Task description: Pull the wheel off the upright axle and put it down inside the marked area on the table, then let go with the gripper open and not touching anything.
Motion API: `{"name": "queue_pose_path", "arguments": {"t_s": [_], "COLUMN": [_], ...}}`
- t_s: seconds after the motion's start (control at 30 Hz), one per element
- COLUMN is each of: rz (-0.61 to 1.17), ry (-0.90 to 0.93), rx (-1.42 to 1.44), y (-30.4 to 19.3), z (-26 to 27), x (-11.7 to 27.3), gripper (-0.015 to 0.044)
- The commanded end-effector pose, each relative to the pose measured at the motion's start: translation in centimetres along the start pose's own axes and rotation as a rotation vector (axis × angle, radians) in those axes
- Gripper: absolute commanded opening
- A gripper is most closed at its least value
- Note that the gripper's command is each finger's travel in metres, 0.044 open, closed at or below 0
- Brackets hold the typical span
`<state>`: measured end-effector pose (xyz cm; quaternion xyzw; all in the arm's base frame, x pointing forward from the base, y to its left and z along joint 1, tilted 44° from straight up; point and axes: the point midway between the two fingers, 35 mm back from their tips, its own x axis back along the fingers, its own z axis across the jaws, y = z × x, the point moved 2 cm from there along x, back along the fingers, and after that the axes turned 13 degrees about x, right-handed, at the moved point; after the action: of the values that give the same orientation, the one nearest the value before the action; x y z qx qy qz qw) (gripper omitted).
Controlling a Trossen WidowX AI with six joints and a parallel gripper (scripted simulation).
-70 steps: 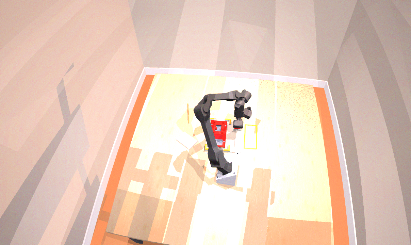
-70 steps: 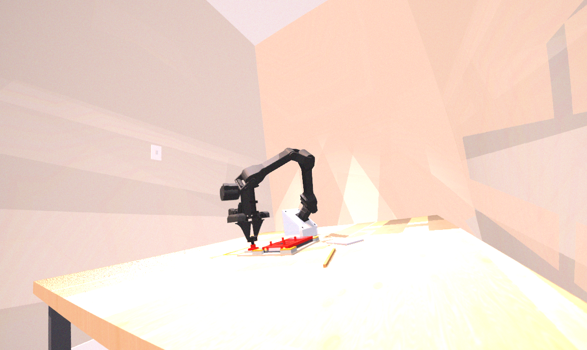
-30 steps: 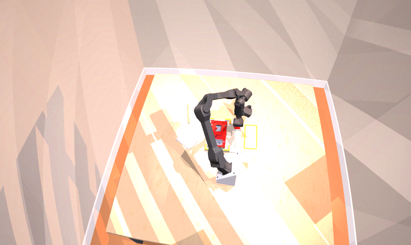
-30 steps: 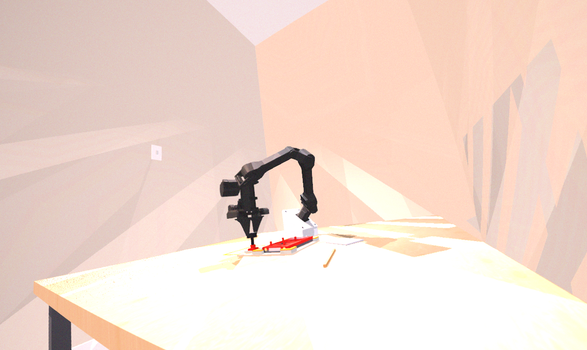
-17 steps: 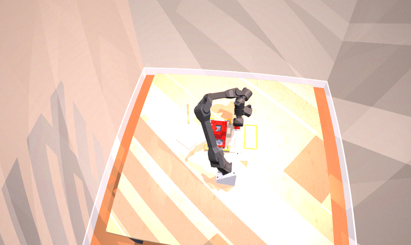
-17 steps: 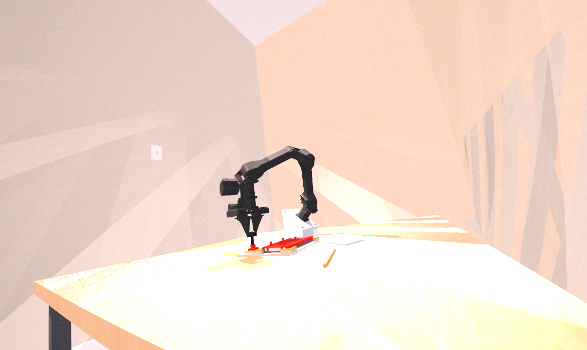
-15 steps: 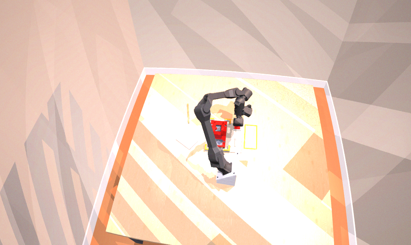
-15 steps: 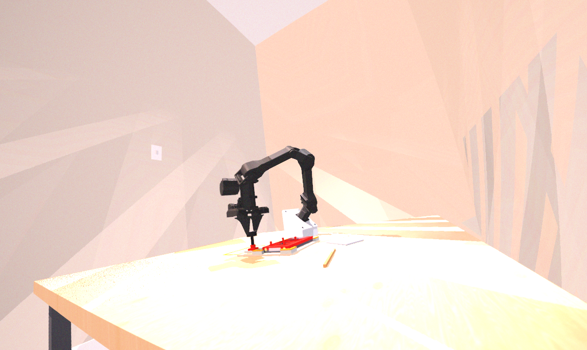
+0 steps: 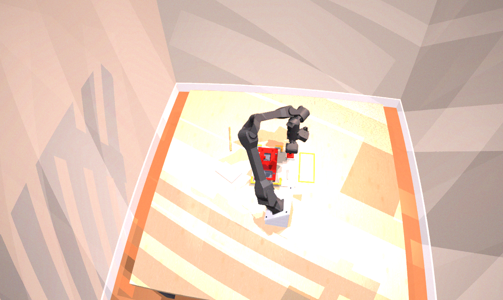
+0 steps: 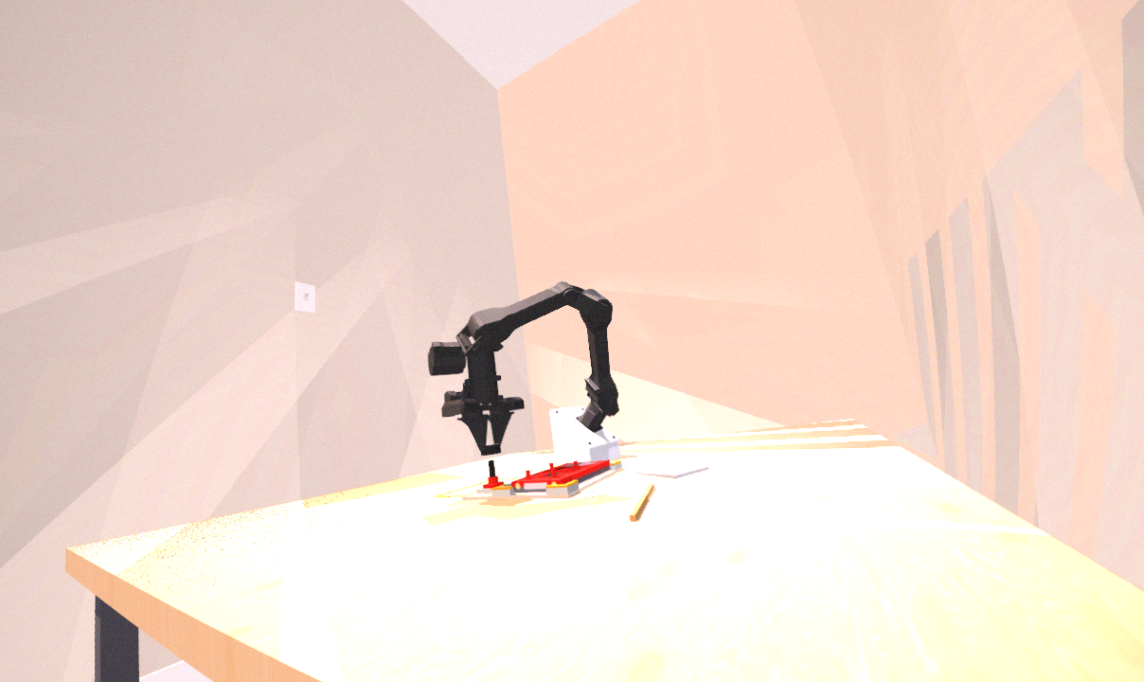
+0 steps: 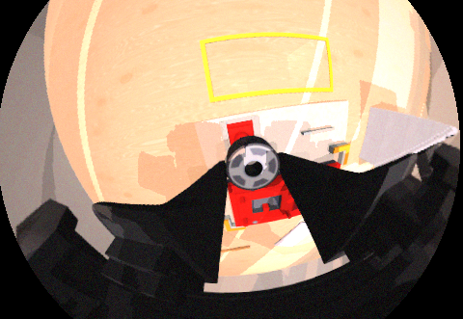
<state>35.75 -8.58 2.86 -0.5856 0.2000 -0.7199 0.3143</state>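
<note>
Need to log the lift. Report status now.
Gripper shut on wheel, raised above axle. Yellow marked area beside it, nothing in it. Nothing seen in the path.

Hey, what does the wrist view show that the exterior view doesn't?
Only the wrist view shows the wheel face-on, gripped between the pincer fingers, with the whole yellow marked area beyond it.

Only the exterior view shows the height: the pincer hangs above the bare upright axle, apart from it, with the whole arm, a wooden stick and the table's edge.

Both show the pincer pointing down and the red board beneath.
</note>
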Motion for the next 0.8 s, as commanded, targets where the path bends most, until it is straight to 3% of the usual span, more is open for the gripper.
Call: {"name": "queue_pose_path", "arguments": {"t_s": [0.0, 0.77], "rz": [-0.007, -0.015], "ry": [0.003, 0.0], "rx": [0.007, 0.004], "y": [0.0, 6.4], "z": [0.1, -6.2], "x": [1.7, 2.7], "gripper": [0.0, 0.0]}}
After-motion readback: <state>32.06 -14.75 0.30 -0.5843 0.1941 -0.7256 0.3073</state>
